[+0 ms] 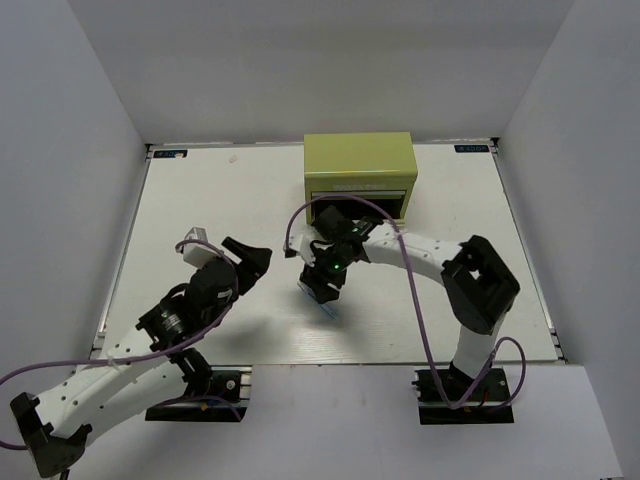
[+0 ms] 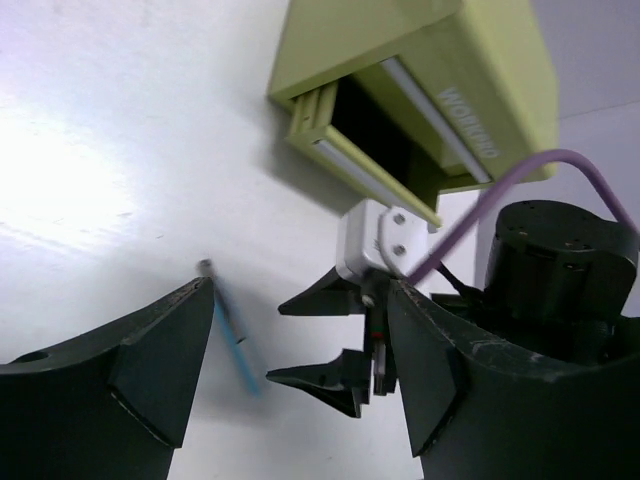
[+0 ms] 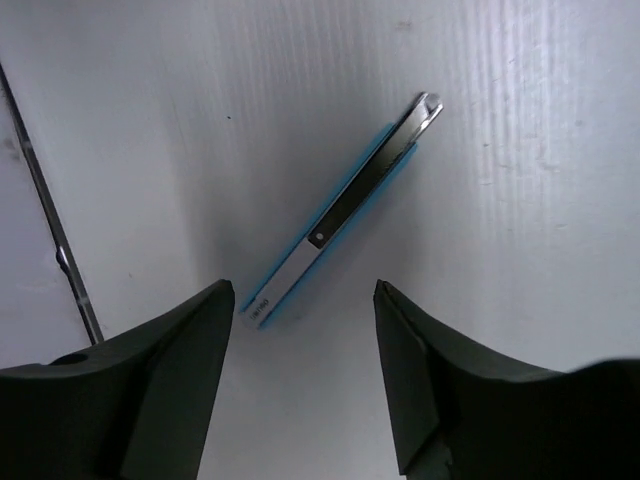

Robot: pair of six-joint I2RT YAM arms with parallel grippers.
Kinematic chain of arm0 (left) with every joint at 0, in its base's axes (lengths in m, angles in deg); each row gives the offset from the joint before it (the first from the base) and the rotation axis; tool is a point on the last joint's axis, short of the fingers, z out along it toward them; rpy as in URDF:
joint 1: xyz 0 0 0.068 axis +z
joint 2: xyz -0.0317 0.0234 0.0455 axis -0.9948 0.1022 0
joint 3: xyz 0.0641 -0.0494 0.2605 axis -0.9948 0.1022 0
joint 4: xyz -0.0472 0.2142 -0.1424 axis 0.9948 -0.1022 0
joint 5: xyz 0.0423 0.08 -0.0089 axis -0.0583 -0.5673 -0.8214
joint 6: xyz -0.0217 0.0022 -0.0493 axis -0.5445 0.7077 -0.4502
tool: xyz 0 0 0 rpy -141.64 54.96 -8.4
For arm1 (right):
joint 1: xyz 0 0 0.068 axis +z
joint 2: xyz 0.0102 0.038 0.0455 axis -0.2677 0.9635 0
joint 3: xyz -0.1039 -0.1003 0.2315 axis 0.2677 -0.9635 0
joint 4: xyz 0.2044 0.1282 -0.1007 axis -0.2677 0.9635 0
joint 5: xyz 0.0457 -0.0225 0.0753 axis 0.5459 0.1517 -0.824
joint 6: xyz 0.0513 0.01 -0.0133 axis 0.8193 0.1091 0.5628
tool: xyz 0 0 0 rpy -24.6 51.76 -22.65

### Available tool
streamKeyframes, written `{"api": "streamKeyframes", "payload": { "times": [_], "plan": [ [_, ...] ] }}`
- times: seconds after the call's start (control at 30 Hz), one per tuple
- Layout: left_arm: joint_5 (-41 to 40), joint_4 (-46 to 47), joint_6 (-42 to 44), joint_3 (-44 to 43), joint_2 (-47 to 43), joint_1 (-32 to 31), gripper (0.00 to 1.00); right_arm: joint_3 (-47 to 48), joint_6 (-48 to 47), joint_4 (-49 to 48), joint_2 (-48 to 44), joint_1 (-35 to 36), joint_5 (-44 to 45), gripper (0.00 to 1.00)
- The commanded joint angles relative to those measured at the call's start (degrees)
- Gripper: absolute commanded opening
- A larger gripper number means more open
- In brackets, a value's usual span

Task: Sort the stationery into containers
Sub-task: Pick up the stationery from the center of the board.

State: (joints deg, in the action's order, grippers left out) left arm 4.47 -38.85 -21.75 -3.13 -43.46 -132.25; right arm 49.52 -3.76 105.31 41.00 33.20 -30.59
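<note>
While one blue stick (image 3: 335, 215) lies loose on the table (image 1: 200, 200), just near of the chest (image 1: 360, 165), I judge the sorting unfinished. My right gripper (image 3: 305, 290) hovers over it, jaws apart on either side, not touching. My left gripper (image 2: 300, 288) sits to the left, jaws apart, empty. The chest's drawer (image 2: 370, 130) gapes dark, its contents hidden. I can make out no other sticks.
</note>
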Motion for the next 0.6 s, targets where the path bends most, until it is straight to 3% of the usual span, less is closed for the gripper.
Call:
{"api": "streamKeyframes", "payload": {
  "times": [0.0, 0.2, 0.57],
  "plan": [
    [-2.45, -10.62, 0.59, -2.6, -4.37, 0.13, 0.8, 1.24, 8.57, -2.11, 1.18, 2.68, 5.57, 0.66],
    [-2.98, -12.21, -2.04, -0.32, -8.68, 0.13, 0.8, -0.17, 12.52, -5.72, 4.0, 5.5, 12.17, 0.66],
    [-4.03, -15.55, -2.04, -1.98, -7.46, 0.13, 0.84, -4.3, 17.71, -10.73, 7.08, 9.8, 22.71, 0.62]
  ]
}}
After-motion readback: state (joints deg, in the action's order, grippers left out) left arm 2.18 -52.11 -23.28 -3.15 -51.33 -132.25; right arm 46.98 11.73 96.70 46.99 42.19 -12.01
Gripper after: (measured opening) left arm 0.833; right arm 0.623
